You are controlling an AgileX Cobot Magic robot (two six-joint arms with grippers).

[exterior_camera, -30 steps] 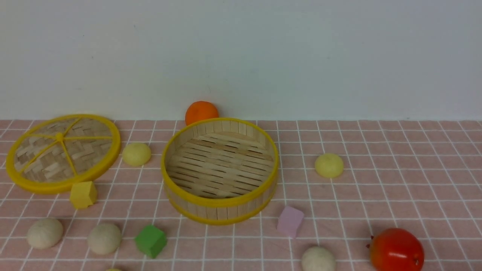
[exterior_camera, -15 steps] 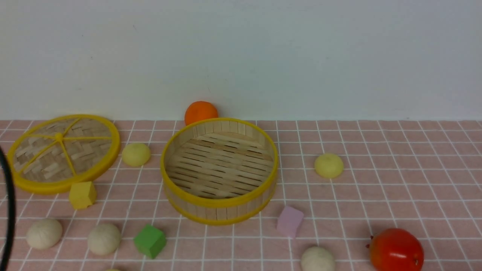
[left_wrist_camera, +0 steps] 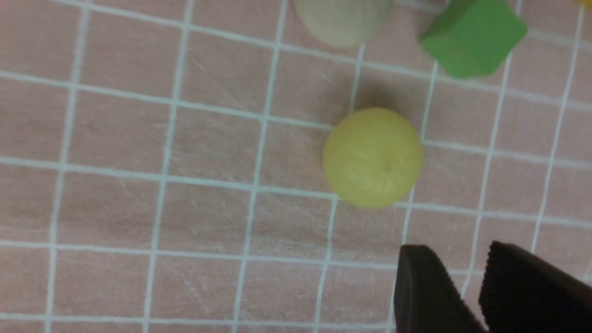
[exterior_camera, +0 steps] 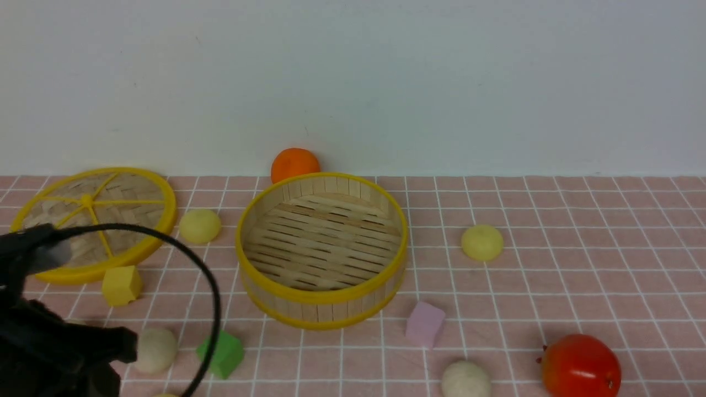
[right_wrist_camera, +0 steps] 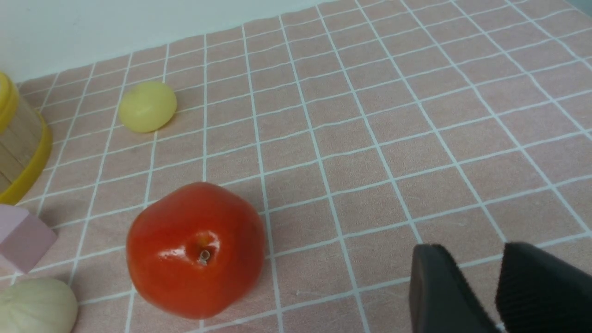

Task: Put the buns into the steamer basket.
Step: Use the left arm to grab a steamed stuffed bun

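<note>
Observed left end effector [left_wrist_camera: 462,259] slightly parted, empty, near yellow bun [left_wrist_camera: 373,157]; right end effector [right_wrist_camera: 469,252] likewise parted, empty. Found buns [exterior_camera: 481,242] loose on bench [exterior_camera: 579,286] around steamer basket [exterior_camera: 321,300], none inside. Judged light, smooth, possibly soft: grip gently across widest part.

Pink gridded tablecloth [exterior_camera: 579,264] bears steamer basket [exterior_camera: 322,311], lid [exterior_camera: 110,193], buns [exterior_camera: 481,242], cubes [exterior_camera: 424,324], perhaps a tomato [exterior_camera: 580,366].

looks like a staged lab bench rig, not a real kitchen. pink grid cloth [exterior_camera: 579,264] butts against a bare pale wall [exterior_camera: 441,82]. loose props: steamer basket [exterior_camera: 322,300], woven lid [exterior_camera: 163,220], green cube [exterior_camera: 227,354], glossy red fruit [exterior_camera: 580,366]. black robot arm [exterior_camera: 49,353] with cable in shot.
</note>
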